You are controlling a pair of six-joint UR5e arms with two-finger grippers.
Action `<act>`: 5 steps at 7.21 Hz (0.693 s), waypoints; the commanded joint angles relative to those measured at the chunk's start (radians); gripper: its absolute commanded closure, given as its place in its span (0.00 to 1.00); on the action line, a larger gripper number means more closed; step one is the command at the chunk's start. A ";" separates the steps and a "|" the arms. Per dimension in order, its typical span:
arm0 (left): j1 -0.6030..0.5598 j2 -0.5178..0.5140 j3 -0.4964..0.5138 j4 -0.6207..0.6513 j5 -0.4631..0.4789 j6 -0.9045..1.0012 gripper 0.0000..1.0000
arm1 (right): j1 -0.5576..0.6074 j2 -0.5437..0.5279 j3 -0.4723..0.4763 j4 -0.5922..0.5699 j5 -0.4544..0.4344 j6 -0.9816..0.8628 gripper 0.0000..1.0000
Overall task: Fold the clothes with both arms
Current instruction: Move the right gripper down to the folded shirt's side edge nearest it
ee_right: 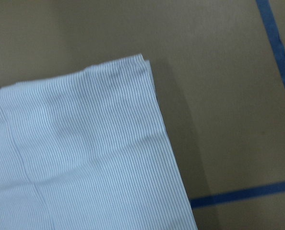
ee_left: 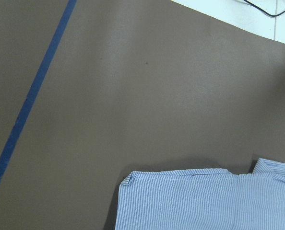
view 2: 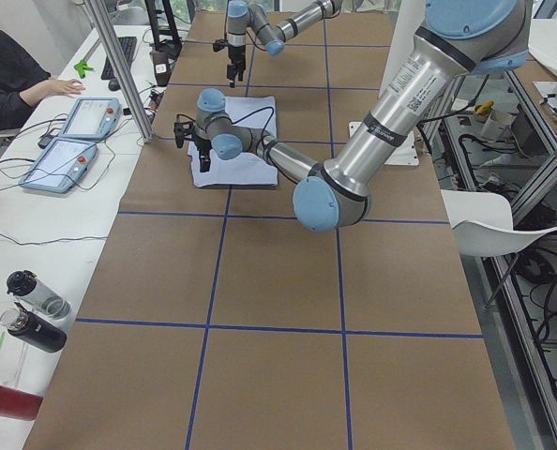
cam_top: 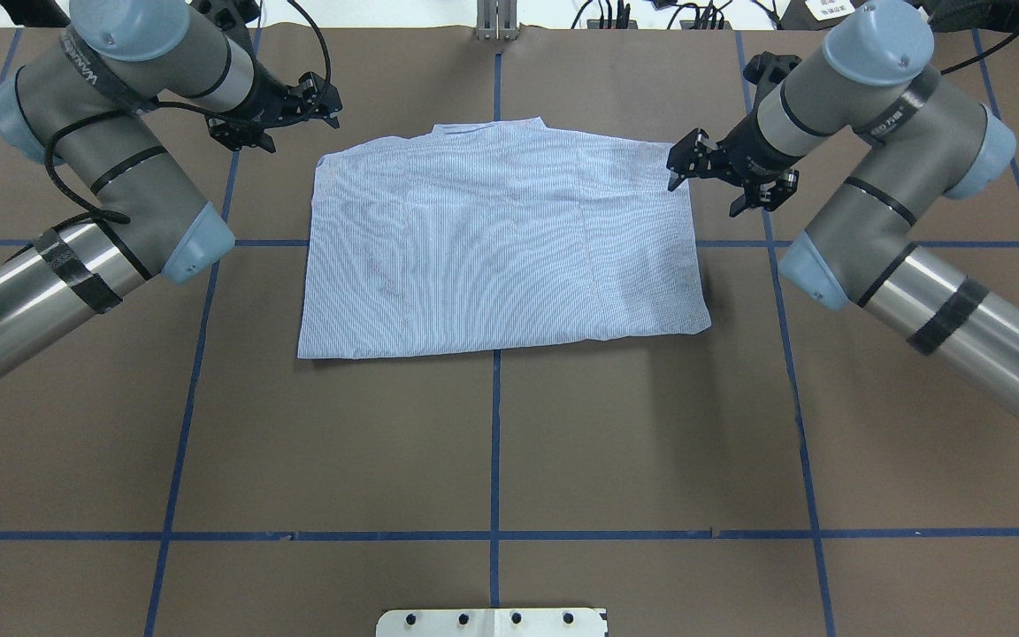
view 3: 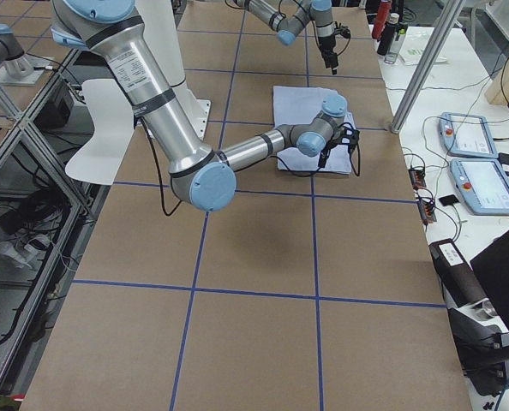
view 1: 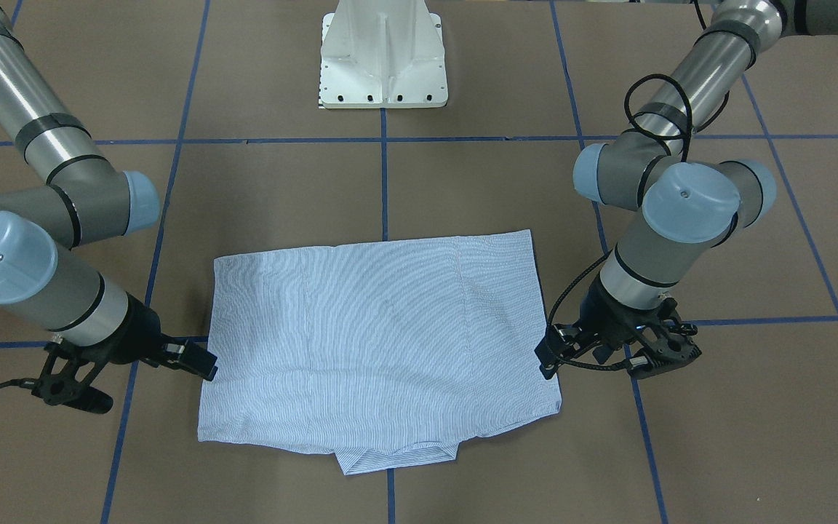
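The light blue-and-white pinstriped shirt [cam_top: 501,239] lies folded into a flat rectangle on the brown, blue-taped table [cam_top: 492,442], with its collar at the edge away from the robot. The black left gripper [cam_top: 284,119] and black right gripper [cam_top: 704,195] hang near its collar-side corners, fingers apart and gripping nothing.

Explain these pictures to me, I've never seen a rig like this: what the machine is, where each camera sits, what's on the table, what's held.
The machine has a left arm and a right arm, each ending in a two-finger tool; the white pedestal is its base. One camera faces it across the table, one looks down from behind it, two watch from the table's ends, one sits on each wrist. On the table lies one pinstriped shirt, folded to a rectangle, its collar at the edge away from the robot. The left tool and right tool are open, one at each side of the shirt near that edge. Neither holds anything.
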 commanded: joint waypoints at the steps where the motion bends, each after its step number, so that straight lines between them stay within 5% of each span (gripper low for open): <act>1: 0.000 0.005 -0.022 0.005 0.001 -0.001 0.00 | -0.074 -0.158 0.183 -0.006 -0.007 0.057 0.00; 4: 0.000 0.005 -0.028 0.009 0.004 0.000 0.00 | -0.160 -0.175 0.173 -0.012 -0.093 0.057 0.01; 5: 0.000 0.009 -0.028 0.009 0.004 0.002 0.00 | -0.165 -0.175 0.169 -0.012 -0.095 0.057 0.09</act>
